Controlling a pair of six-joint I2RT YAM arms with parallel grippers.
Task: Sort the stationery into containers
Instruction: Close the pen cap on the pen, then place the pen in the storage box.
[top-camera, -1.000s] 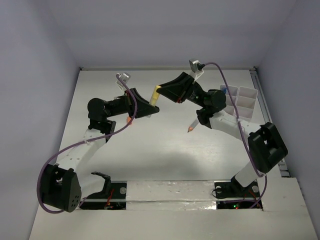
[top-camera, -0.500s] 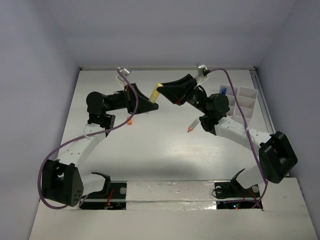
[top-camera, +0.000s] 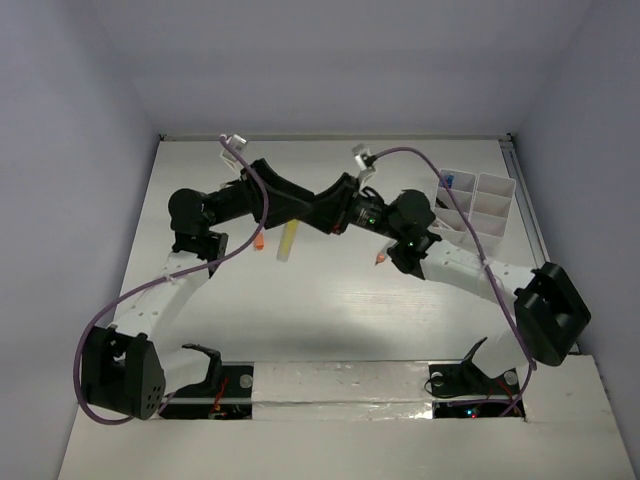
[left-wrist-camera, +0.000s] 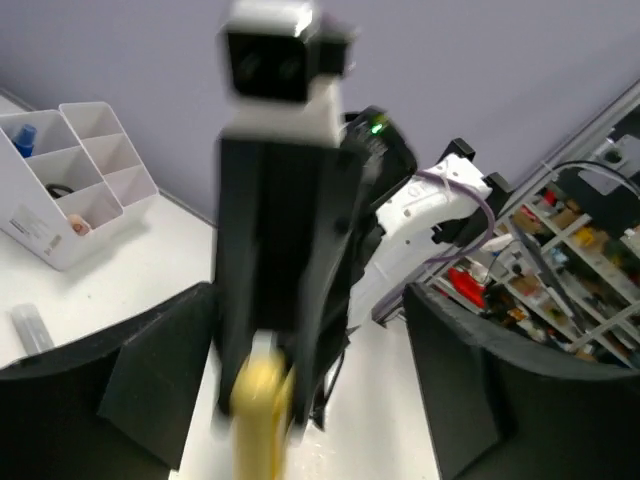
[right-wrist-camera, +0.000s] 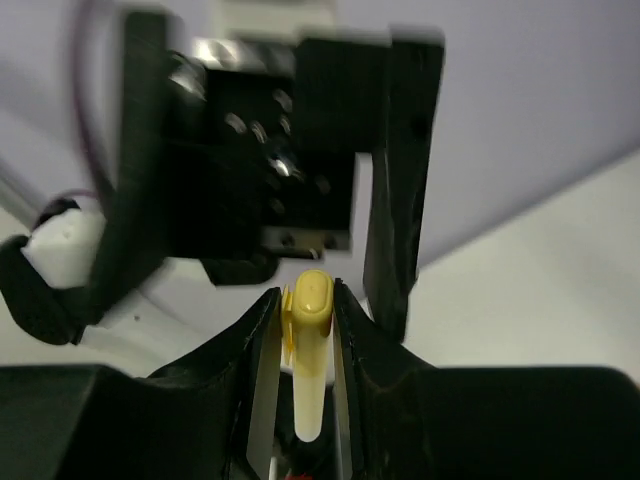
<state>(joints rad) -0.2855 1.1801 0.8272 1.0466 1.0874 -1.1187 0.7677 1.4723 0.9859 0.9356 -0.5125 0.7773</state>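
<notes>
My right gripper (right-wrist-camera: 305, 302) is shut on a yellow marker (right-wrist-camera: 311, 345), whose cap end sits between the two pads. In the top view the marker (top-camera: 288, 242) hangs down and toward the near side from the right gripper (top-camera: 318, 214) over the middle of the table. My left gripper (top-camera: 299, 207) meets it tip to tip and stands open, its fingers (left-wrist-camera: 465, 385) spread wide on either side of the right gripper and the blurred marker (left-wrist-camera: 258, 410). The white organizer tray (top-camera: 482, 208) stands at the far right with a blue-capped item (top-camera: 450, 182) in one compartment.
An orange-tipped pencil (top-camera: 381, 255) lies on the table under the right arm. A small orange piece (top-camera: 259, 242) lies by the left arm. A clear tube (left-wrist-camera: 30, 327) lies on the table near the tray (left-wrist-camera: 70, 215). Walls enclose the table on three sides.
The left gripper has opened and let go of the yellow marker. The right gripper keeps it and has moved left, and the marker now hangs lower, pointing toward the near side.
</notes>
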